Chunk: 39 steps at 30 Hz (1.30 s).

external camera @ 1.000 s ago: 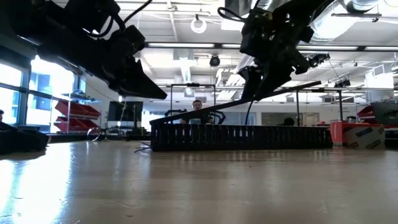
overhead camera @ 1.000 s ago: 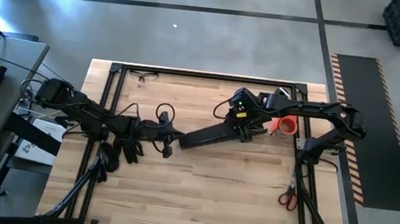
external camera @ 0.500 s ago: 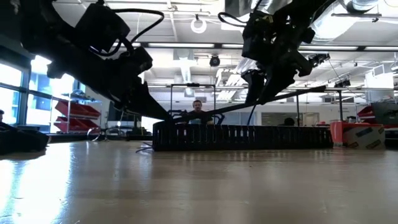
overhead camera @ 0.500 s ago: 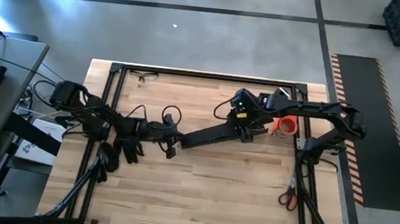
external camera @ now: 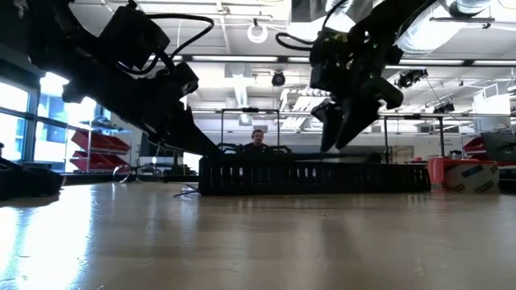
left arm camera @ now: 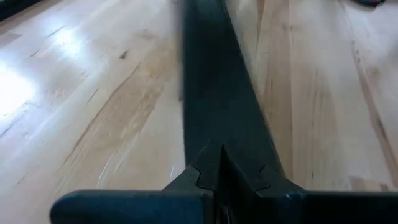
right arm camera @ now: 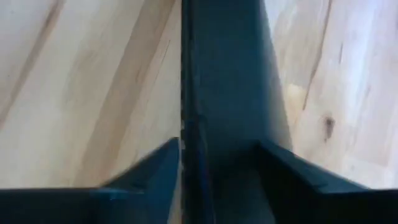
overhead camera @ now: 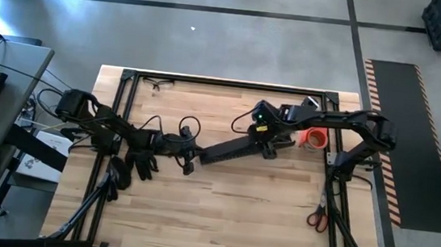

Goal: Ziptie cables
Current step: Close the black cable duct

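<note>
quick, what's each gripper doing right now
left gripper: shut, at one end of the black channel.
right gripper: fingers apart, over the channel's middle.

The left arm stretches low across the table from its left edge toward the middle, its gripper closed, the two fingers pressed tip to tip in the left wrist view. The right arm reaches in from the table's right side with its elbow bent, its wrist angled downward near the centre. Its gripper hangs just above the surface, the fingers set apart with a clear gap between them and pointing steeply down in the low view.
</note>
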### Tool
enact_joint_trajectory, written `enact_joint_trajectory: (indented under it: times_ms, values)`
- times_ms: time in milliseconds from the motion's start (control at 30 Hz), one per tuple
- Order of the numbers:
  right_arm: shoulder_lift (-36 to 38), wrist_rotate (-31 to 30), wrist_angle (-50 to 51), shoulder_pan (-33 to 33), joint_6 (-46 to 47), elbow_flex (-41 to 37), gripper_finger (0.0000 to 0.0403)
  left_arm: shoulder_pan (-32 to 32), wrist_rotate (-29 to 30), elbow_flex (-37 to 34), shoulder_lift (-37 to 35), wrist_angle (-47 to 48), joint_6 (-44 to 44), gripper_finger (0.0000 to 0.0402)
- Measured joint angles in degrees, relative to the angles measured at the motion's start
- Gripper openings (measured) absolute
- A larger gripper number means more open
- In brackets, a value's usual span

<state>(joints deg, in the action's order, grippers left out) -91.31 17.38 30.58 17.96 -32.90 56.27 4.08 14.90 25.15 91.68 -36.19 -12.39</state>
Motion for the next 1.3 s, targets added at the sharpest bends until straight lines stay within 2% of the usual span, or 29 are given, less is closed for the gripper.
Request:
enact_joint_trajectory:
  times_ms: [67, 100, 167, 367, 767, 867, 1000, 1167, 1300]
  values:
    - [-0.6, 0.0, -1.5, 0.0, 0.0, 0.0, 0.0085, 0.0, -0.3, 0.0, 0.1, -0.2, -0.1, 0.0000]
    - [-0.8, 0.0, -1.2, -0.1, 0.1, 0.0, 0.0058, 0.0, -0.3, 0.0, 0.1, -0.2, -0.1, 0.0000]
    - [-1.4, -0.1, -1.8, 0.0, 0.4, 0.0, 0.0034, 0.0, -0.3, 0.0, 0.1, -0.4, -0.1, 0.0000]
    - [-1.8, -0.3, -1.9, 0.0, 0.0, 0.0, 0.0000, 0.0, -1.4, 1.4, 0.1, -0.3, 1.0, 0.0000]
    - [0.5, -0.5, -3.9, 0.2, 1.0, 0.0, 0.0020, 0.0, -2.4, 2.3, 0.1, 0.2, 2.1, 0.0000]
    - [0.9, -1.0, -5.9, 0.7, 2.2, 0.0, 0.0039, 0.0, -2.1, 2.3, 0.1, 0.2, 2.5, 0.0000]
    - [-0.5, -6.0, -9.9, 2.6, 3.1, 0.0, 0.0071, 0.0, -0.5, 2.3, 0.0, -0.6, 3.6, 0.0000]
    - [-2.8, -3.7, -12.8, 6.6, 2.5, 0.0, 0.0115, 0.0, 1.1, 2.2, -0.3, -0.2, 4.6, 0.0000]
    - [-3.7, -4.8, -9.0, 9.4, 1.9, 0.0, 0.0150, 0.3, 1.1, 1.8, -0.7, 0.1, 4.1, 0.0000]
